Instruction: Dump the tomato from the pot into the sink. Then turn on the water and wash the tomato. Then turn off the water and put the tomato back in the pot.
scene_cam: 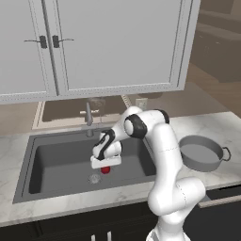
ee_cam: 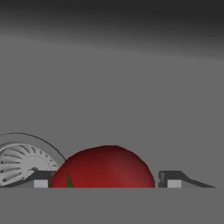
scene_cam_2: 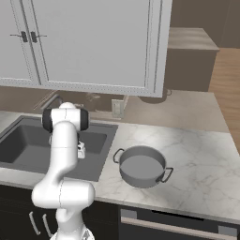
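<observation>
The gripper (ee_cam: 107,180) reaches into the matte dark-grey sink (scene_cam: 56,162), fingers spread either side of the glossy round tomato (ee_cam: 104,167) beside the ribbed metal drain (ee_cam: 22,162); contact is unclear. The shallow steel pot (scene_cam: 201,153) sits on marbled counter (scene_cam_2: 197,154).

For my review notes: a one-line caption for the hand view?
Small red tomato between the jaws on the dark grey sink floor, beside the round metal drain.

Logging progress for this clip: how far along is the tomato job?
So far: the tomato lies in the sink beside the drain; the pot stands empty on the counter, and no water runs. In hand: the gripper straddles the tomato, fingers either side. Left: lifting it back into the pot.
</observation>
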Robot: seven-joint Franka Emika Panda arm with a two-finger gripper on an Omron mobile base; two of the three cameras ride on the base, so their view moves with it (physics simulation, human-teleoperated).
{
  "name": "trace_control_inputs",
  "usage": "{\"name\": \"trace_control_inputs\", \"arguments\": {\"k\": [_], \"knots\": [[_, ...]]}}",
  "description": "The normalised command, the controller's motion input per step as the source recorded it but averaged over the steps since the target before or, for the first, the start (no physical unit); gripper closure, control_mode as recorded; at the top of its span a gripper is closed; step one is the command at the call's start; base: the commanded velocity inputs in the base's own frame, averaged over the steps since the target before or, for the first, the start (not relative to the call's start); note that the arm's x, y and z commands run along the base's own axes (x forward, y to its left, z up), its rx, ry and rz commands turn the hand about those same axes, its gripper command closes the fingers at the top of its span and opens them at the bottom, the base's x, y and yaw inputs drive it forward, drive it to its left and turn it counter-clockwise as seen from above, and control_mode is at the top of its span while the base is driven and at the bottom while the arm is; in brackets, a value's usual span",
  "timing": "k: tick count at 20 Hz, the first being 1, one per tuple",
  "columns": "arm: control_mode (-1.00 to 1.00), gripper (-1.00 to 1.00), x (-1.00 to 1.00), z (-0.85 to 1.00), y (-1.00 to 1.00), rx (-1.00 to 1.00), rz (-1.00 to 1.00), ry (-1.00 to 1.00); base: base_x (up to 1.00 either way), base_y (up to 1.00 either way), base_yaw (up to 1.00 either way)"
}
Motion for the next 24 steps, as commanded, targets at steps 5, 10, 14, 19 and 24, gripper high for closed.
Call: {"name": "trace_control_inputs", "arguments": {"k": [5, 10, 14, 19, 24], "knots": [[-1.0, 1.0, -0.04, -0.02, -0.01, 0.0, 0.0, 0.01, 0.0, 0.0, 0.0], [-1.0, 1.0, -0.45, 0.38, -0.23, 0.0, -0.01, 0.0, 0.0, 0.0, 0.0], [-1.0, 1.0, -0.27, 0.98, -0.4, 0.0, -0.07, -0.01, 0.0, 0.0, 0.0], [-1.0, 1.0, -0.02, 1.0, -0.41, 0.0, -0.11, 0.0, 0.0, 0.0, 0.0], [-1.0, 1.0, 0.0, 1.0, -0.34, 0.0, -0.12, 0.0, 0.0, 0.0, 0.0]]}}
